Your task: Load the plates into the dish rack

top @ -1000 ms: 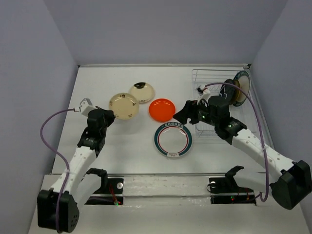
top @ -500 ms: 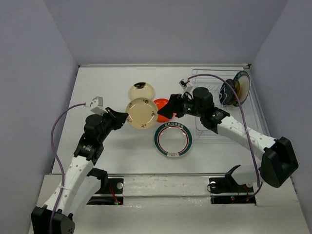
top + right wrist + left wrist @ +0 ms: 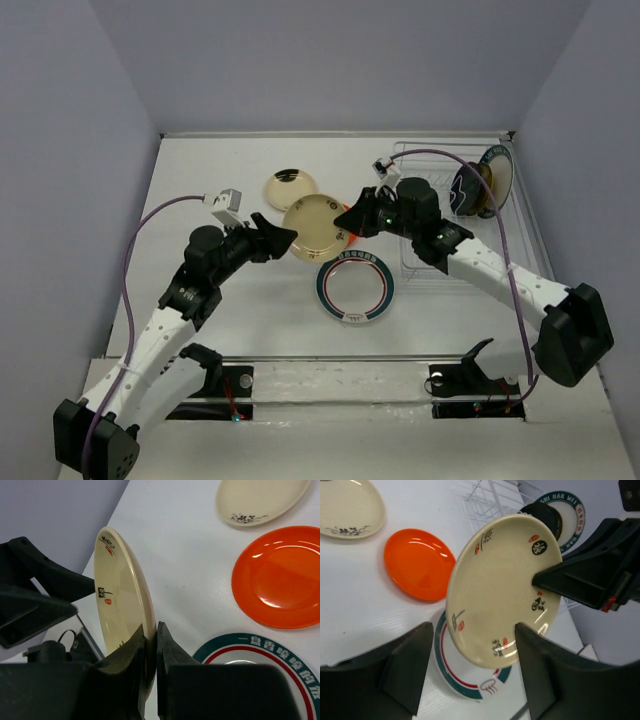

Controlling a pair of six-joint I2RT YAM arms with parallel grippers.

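Observation:
A cream plate (image 3: pixel 318 228) with printed marks hangs tilted on edge above the table. My right gripper (image 3: pixel 350 218) is shut on its rim; in the right wrist view the fingers (image 3: pixel 150 630) pinch the plate's edge (image 3: pixel 117 605). My left gripper (image 3: pixel 285 238) stands open at the plate's opposite side, its jaws wide on either side of the plate's lower edge (image 3: pixel 495 585) without touching it. The dish rack (image 3: pixel 430 165) at the right rear holds a black plate (image 3: pixel 465 190), an amber one (image 3: pixel 484 185) and a teal-rimmed one (image 3: pixel 497 170).
On the table lie another cream plate (image 3: pixel 291 188), an orange-red plate (image 3: pixel 419 562) partly hidden behind the held one, and a teal-rimmed white plate (image 3: pixel 354 287) under the two grippers. Walls enclose the table on three sides.
The left gripper carried the cream plate rightward off the table and has now opened. The right gripper came left from the rack and shut on the plate's rim.

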